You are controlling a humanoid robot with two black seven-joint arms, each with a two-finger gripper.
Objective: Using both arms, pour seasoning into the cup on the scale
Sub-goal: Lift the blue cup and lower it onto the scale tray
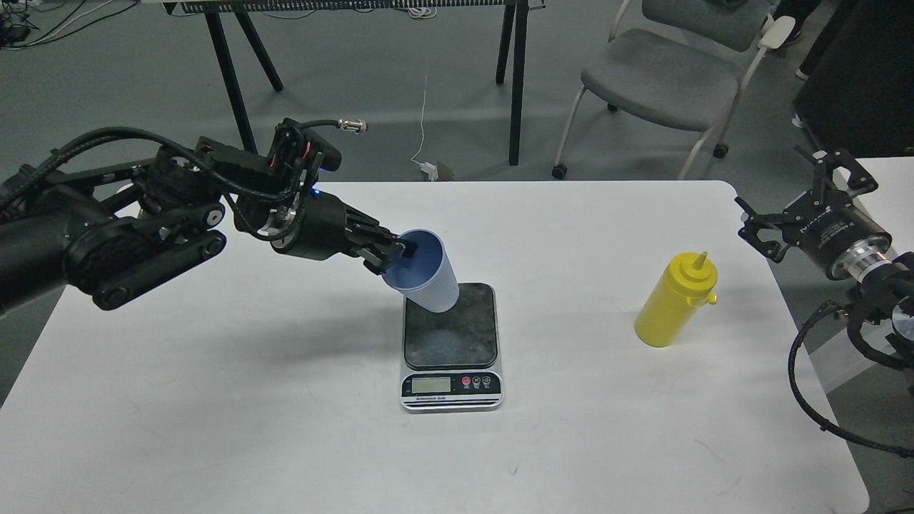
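Observation:
My left gripper (400, 253) is shut on the rim of the light blue ribbed cup (432, 278), one finger inside it. The cup is tilted, mouth toward the left, held in the air over the back left part of the scale (451, 335) with its dark platform. The yellow seasoning bottle (675, 300) stands upright on the table at the right. My right gripper (792, 203) is open and empty, beyond the table's right edge, up and right of the bottle.
The white table (214, 400) carries only the scale and the bottle. A grey chair (664, 78) and black trestle legs (235, 93) stand on the floor behind. A second white surface (889, 178) lies at the far right.

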